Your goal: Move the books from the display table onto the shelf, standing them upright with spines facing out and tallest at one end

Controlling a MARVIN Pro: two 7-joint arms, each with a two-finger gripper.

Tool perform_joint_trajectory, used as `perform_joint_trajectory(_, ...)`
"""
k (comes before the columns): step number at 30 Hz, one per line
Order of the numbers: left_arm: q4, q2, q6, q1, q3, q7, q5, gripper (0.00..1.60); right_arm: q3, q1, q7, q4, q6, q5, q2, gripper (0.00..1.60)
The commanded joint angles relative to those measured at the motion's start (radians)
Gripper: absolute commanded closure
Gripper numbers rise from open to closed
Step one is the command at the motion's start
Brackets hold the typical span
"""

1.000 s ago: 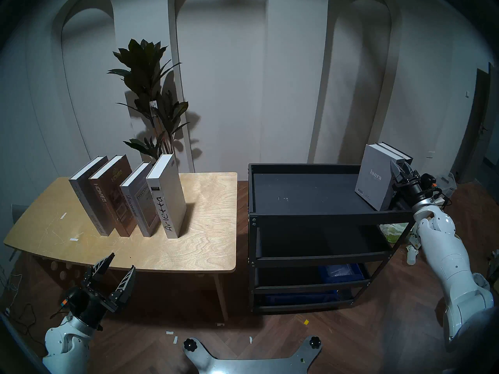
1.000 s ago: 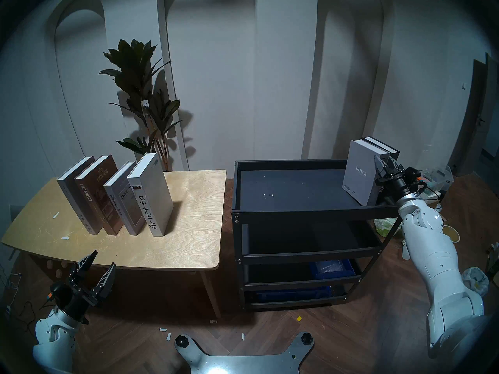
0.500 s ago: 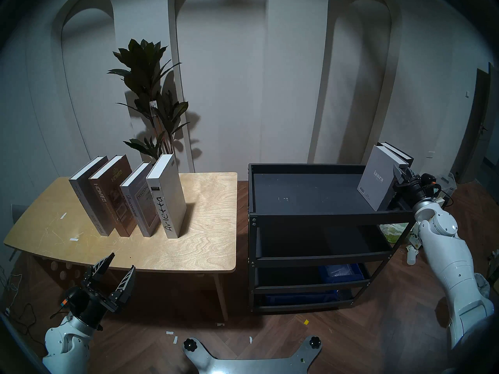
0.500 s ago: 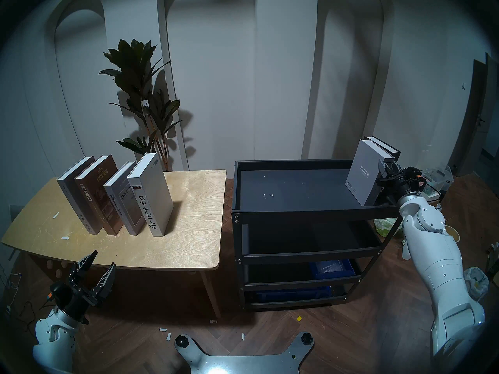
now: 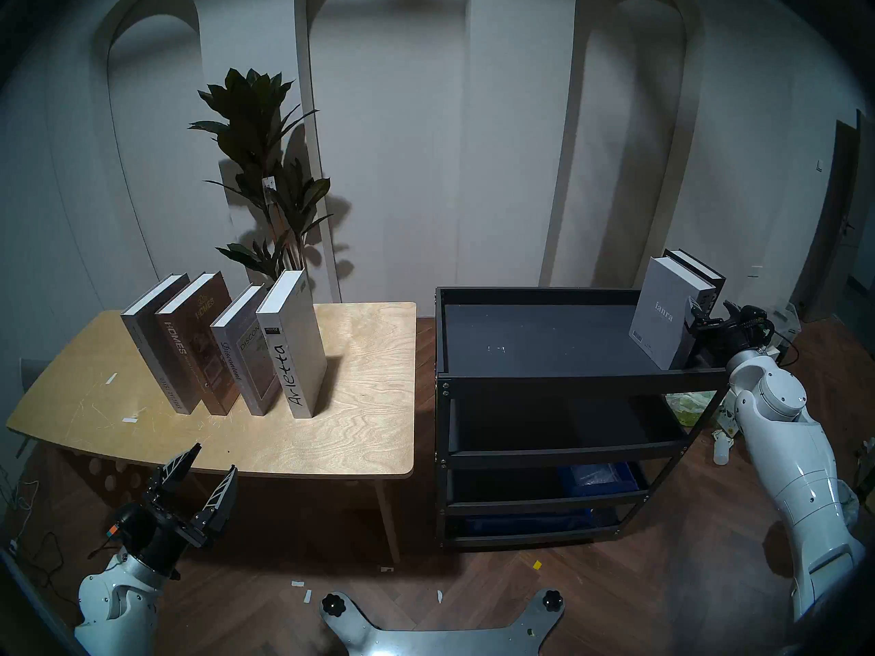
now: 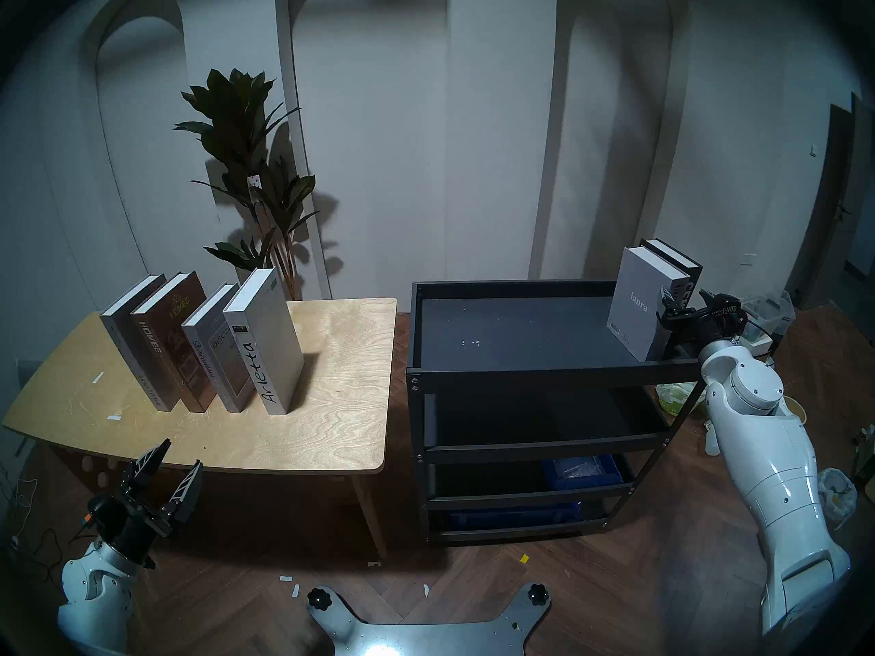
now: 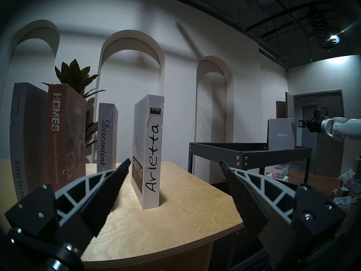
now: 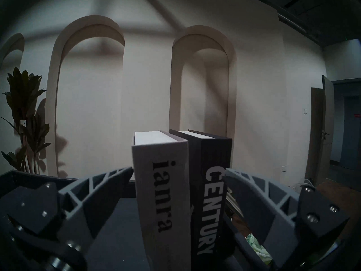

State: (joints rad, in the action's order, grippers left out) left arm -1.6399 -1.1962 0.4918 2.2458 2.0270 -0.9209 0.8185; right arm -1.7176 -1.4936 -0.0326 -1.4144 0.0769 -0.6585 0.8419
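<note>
right end effector (image 8: 178, 171) gapes wide, holding nothing; straight ahead stands the stiff, heavy-looking grey "ianra" hardcover book (image 8: 162, 196), so back away from it.

Four books stand on the display table (image 7: 195, 212), "Arletta" (image 7: 150, 147) rightmost; right of the table, "ianra" (image 7: 281, 133) stands on the shelf (image 7: 273, 151)
</note>
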Motion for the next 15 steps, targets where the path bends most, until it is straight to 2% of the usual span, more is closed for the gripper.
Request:
perform_joint_trajectory(1,-0.015,-0.001,0.002,0.002,0.002,0.001,0.0,0.0,-0.055,-0.039,0.052,-0.104,-0.018,-0.001,-0.013,0.0)
perform_joint_trajectory(8,-0.013,0.0,0.002,0.001,0.002,0.0,0.0,0.0,-0.144,-0.092,0.108,-0.216,-0.01,-0.001,-0.008,0.0)
perform_joint_trajectory(15,-0.013,0.0,0.002,0.001,0.002,-0.001,0.0,0.0,-0.17,-0.102,0.119,-0.296,0.036,-0.009,0.034,0.0)
